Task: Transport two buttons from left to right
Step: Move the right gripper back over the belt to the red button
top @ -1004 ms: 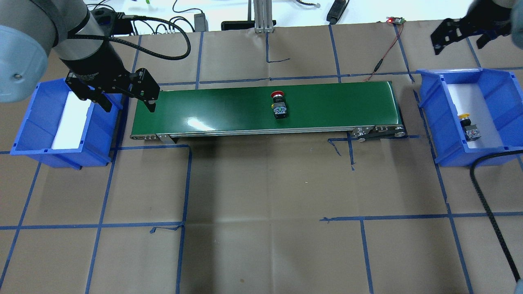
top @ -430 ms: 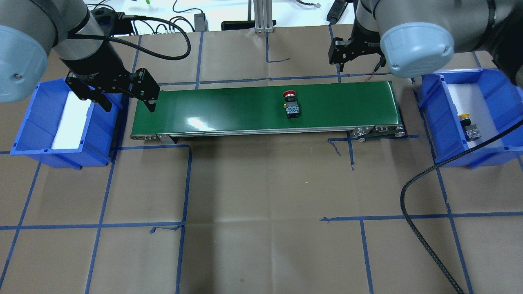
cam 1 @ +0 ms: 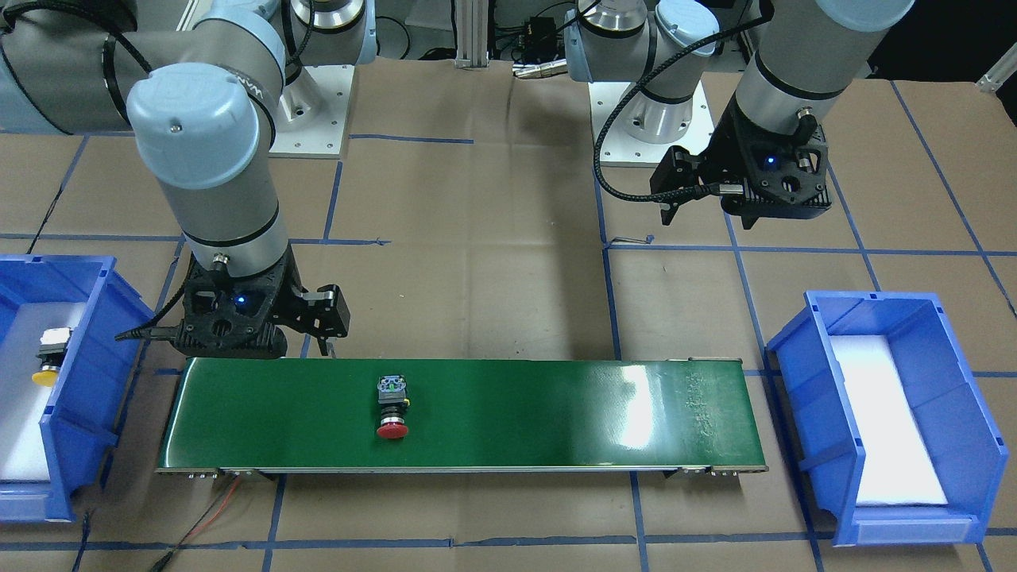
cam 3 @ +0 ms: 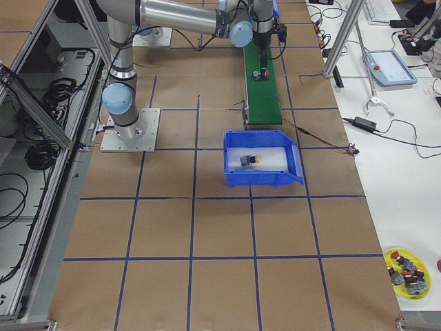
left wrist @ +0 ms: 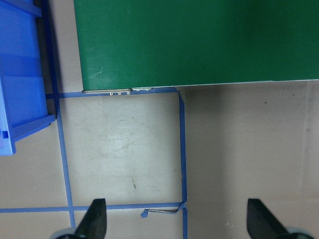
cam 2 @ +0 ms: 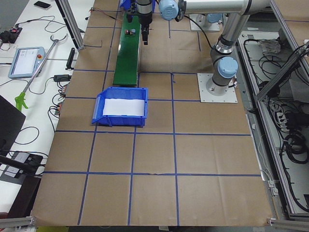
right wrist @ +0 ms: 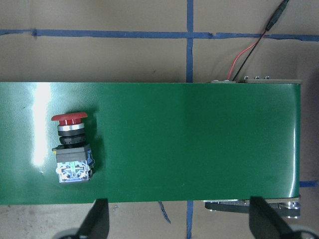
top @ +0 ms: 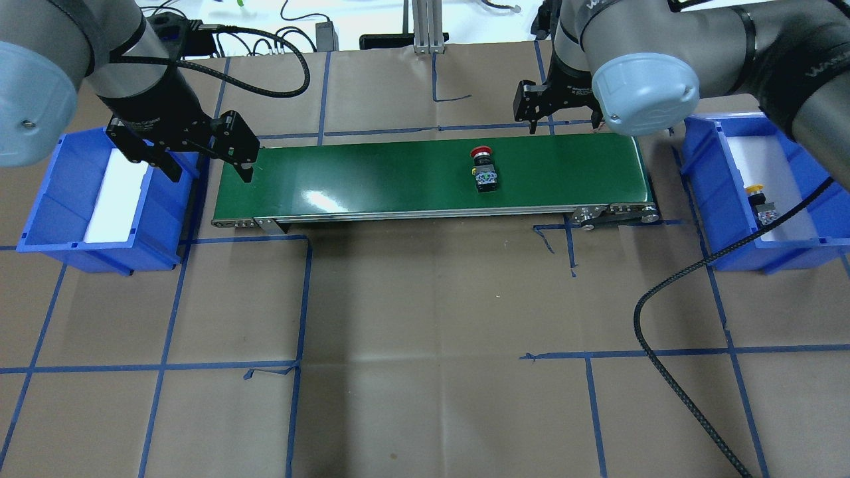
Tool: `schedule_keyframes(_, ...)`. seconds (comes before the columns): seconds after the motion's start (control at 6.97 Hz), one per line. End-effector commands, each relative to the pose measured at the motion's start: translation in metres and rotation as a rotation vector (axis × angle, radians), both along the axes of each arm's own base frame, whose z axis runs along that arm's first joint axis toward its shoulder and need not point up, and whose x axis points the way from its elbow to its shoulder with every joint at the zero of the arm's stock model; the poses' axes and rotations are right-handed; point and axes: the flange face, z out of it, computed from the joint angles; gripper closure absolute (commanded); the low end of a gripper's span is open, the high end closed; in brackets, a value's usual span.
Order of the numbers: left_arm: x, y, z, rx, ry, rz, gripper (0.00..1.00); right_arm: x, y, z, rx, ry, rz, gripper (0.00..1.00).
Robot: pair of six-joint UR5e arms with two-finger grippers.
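The red-capped button (top: 485, 170) lies on its side on the green conveyor belt (top: 372, 176), right of the middle. It also shows in the right wrist view (right wrist: 72, 149) and the front view (cam 1: 392, 405). The yellow-capped button (top: 762, 202) lies in the right blue bin (top: 704, 172). My right gripper (top: 564, 125) is open and empty over the belt's far right edge, to the right of the red button. My left gripper (top: 208, 174) is open and empty between the left blue bin (top: 40, 219) and the belt's left end.
The left bin holds only a white liner. A black cable (top: 664, 345) from the right arm loops over the table at the front right. A thin red wire (top: 621, 99) runs behind the belt's right end. A yellow plate (cam 3: 406, 272) with several buttons sits on a side table.
The right arm has swung in from the far right to over the belt's right end. The red button has moved to the right along the belt. The left arm has not moved.
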Motion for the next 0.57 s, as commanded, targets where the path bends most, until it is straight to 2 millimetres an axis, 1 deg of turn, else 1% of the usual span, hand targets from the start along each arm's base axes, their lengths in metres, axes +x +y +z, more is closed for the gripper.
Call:
schedule_keyframes(0.0,0.000,0.000,0.000,0.000,-0.001,0.000,0.00,0.003,-0.018,-0.033,0.005,-0.005,-0.001,0.00)
schedule_keyframes(0.14,0.000,0.000,0.000,0.000,0.000,0.000,0.00,0.010,-0.024,-0.050,0.025,-0.065,0.005,0.00)
schedule_keyframes(0.29,0.000,0.000,0.000,0.000,0.000,0.000,0.00,0.011,-0.028,-0.058,0.018,-0.080,0.006,0.00)
schedule_keyframes(0.43,0.000,0.001,0.001,-0.001,0.000,0.000,0.00,0.012,-0.034,-0.076,0.036,-0.081,0.006,0.01)
